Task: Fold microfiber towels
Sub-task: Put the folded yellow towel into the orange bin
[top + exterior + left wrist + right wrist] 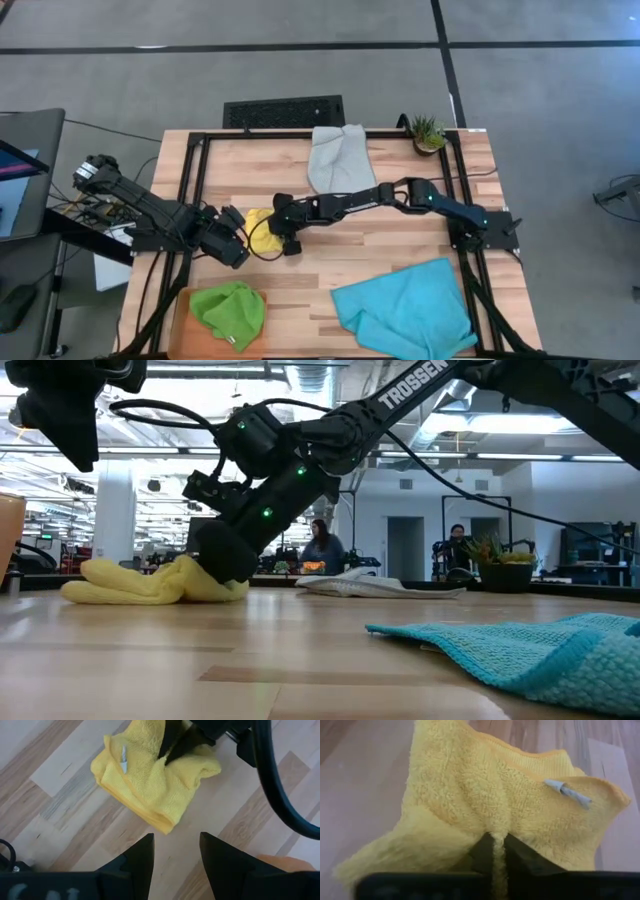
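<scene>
I have the right gripper down on the yellow towel, near the middle of the table a little to the left. Its fingers are pinched nearly shut on a thin ridge of the yellow cloth, which stands up between them. The towel lies bunched on the wood, a small grey tag showing on one edge.

My left gripper sits just left of that towel, above the table, fingers partly open with nothing in them.

The grey towel lies rumpled at the far edge, middle of the table. The green towel is crumpled at the near left, resting on the orange tray. The turquoise towel is spread at the near right, partly folded over itself. A small potted plant stands in the far right corner.
</scene>
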Robot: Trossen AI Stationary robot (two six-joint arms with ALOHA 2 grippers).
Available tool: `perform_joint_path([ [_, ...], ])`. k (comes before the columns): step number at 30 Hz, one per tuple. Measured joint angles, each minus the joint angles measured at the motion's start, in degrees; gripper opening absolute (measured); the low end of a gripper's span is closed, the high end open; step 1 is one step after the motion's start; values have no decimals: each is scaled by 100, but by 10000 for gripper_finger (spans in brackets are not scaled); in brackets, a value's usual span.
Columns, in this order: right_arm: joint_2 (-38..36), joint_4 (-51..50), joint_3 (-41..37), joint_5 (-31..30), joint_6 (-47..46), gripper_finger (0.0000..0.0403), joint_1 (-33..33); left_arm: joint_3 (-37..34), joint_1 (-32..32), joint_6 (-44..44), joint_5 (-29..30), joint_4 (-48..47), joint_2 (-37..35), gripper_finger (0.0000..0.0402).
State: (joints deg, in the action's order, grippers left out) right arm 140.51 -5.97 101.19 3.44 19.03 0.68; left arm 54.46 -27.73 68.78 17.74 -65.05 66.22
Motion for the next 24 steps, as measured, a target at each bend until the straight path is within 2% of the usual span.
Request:
perform_joint_path([
  [3,1,-11,-4,1,-38,13,12,0,0,1,0,1,0,151],
  [11,-90,98,-35,-87,89,8,-46,0,0,3,-96,1,0,151],
  [16,-298,39,-55,-568,98,6,-138,0,0,3,-96,-1,0,151],
  [24,-541,109,-46,-744,199,5,-234,0,0,-68,101,-22,0,151],
])
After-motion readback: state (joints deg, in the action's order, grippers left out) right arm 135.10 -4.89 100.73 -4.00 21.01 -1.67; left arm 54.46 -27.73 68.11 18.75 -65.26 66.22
